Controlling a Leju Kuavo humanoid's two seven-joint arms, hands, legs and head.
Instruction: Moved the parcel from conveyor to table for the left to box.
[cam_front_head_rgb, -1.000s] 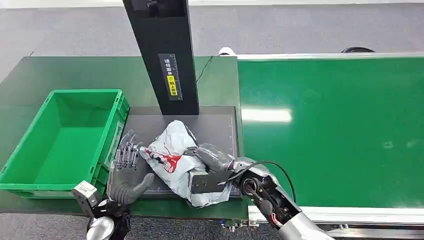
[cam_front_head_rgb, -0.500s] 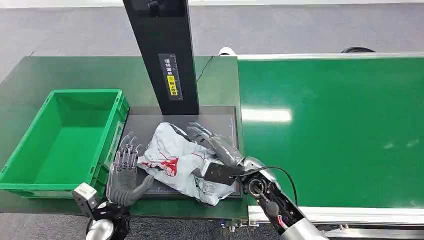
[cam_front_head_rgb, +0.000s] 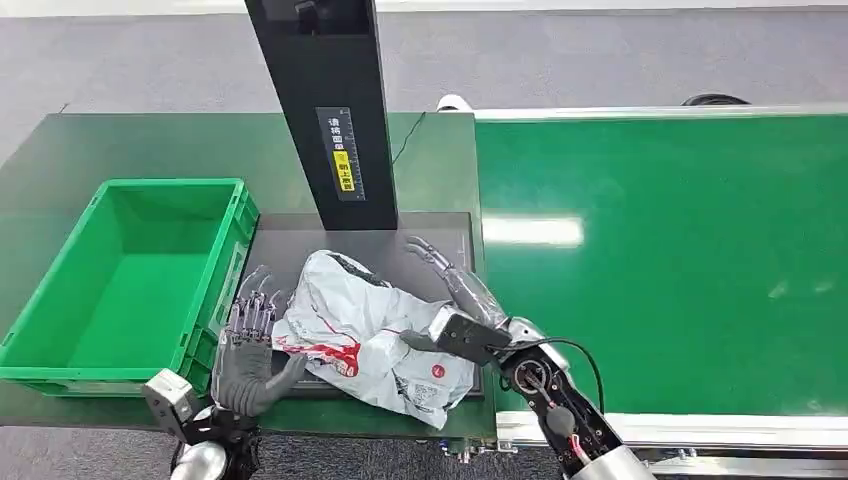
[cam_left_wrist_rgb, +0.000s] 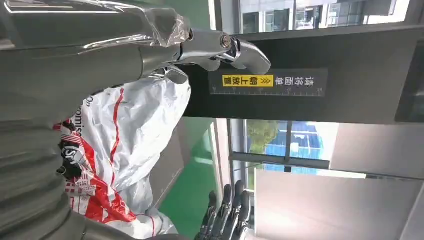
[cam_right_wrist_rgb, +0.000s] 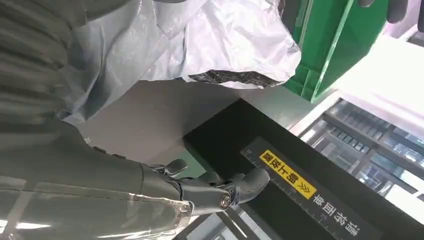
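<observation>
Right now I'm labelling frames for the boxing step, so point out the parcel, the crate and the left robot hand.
parcel (cam_front_head_rgb: 365, 325), head view, on its white middle.
crate (cam_front_head_rgb: 62, 262), head view, on its left wall.
left robot hand (cam_front_head_rgb: 248, 350), head view, on the back of the hand.

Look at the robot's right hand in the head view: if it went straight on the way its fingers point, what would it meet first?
Probably the black upright column. The right hand lies open beside the parcel, fingers pointing up and left across the dark mat toward the column's base. Depth is unclear, so it might pass just right of it.
</observation>
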